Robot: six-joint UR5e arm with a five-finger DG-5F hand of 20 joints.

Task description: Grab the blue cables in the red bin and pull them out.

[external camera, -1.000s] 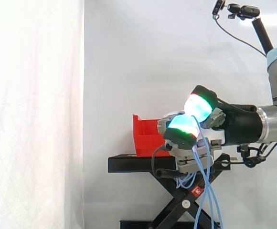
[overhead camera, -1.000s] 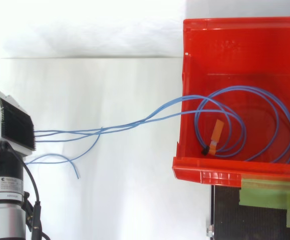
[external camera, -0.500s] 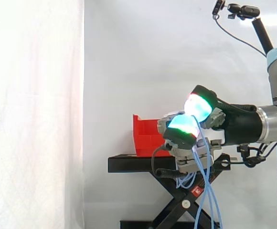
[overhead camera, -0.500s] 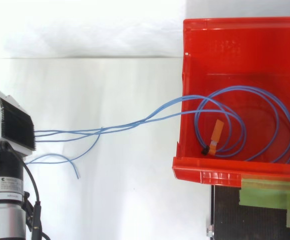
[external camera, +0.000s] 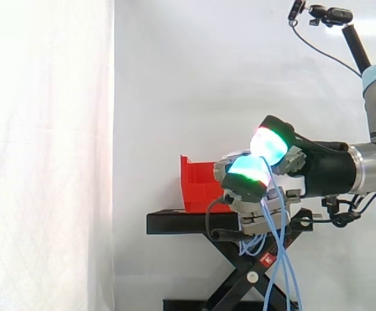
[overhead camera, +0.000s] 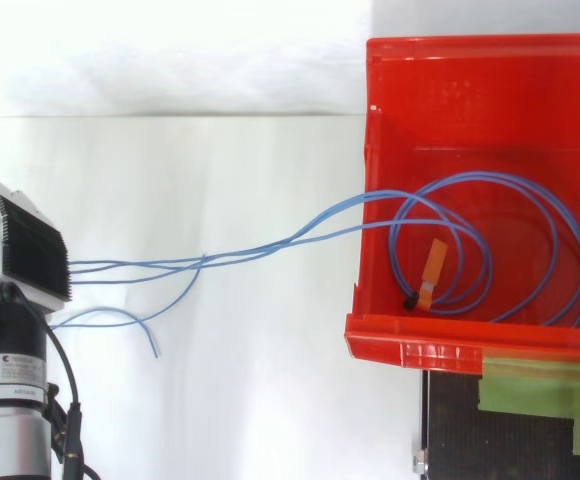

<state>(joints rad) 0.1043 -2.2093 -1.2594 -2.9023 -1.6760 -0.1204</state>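
**Robot hand holds blue cables drawn partway out of a red bin**

In the side view we see the robot arm reach in from the right. Its hand (external camera: 290,162) sits level with a red bin (external camera: 198,188), just right of it and covering the bin's right end. The fingers are partly open around a bunch of thin blue cables (overhead camera: 202,259). The thick fingertips (external camera: 248,170) glow green and cyan, with red at the edges. Below the hand, several cable strands hang straight down past the bottom of the picture. The bin stands on a black stand (external camera: 175,223) with scissor legs, in front of a white curtain (external camera: 45,162).

From above, we see the bin at the right. Part of the cables still lies coiled in loops on the bin floor. A small orange tag (overhead camera: 433,262) is fixed to a cable near the middle of the loops. From the coils, strands climb over the bin's left wall and stretch left, across the white ground, to the robot at the left edge. One loose end curls away below those strands. Green tape (overhead camera: 530,385) marks the stand at the lower right.
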